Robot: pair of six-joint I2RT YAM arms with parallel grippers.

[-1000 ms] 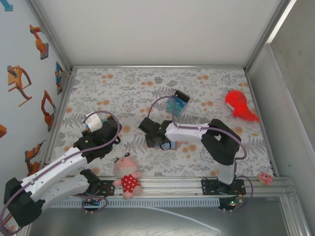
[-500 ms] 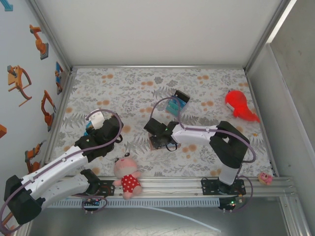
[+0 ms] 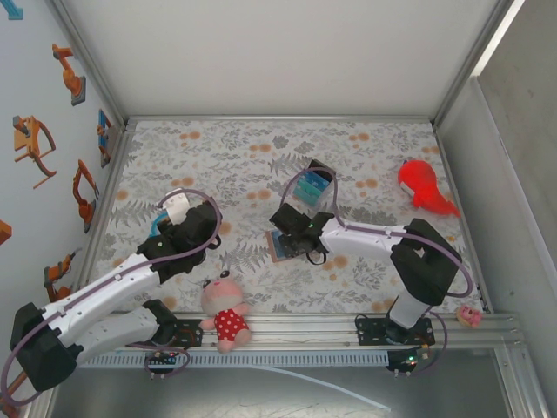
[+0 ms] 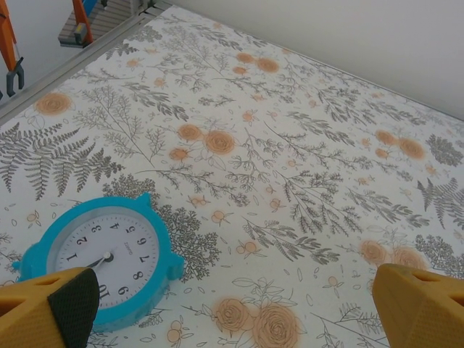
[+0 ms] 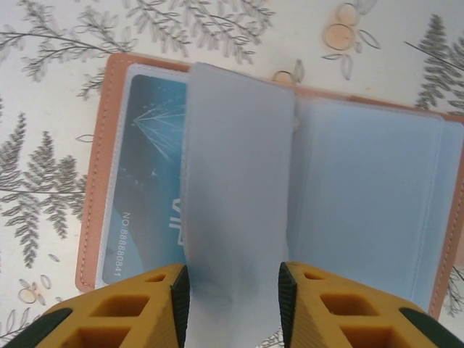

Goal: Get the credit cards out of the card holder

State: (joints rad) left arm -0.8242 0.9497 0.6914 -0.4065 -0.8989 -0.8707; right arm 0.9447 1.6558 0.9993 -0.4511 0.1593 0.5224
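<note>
Card holder (image 5: 362, 203) open flat. Blue card (image 5: 148, 167) still in pocket, none out. Right gripper (image 5: 232, 304) half open astride clear page (image 5: 235, 181), grip unclear. Left gripper (image 4: 235, 308) wide, empty.

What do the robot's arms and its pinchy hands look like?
The left arm and the right arm are white tubes with chunky black joints, on black bases. A thin lilac cable loops along each. The left gripper and the right gripper each have two yellow-orange fingers with dark pads inside; the right one's fingers have little cut-out holes.
</note>
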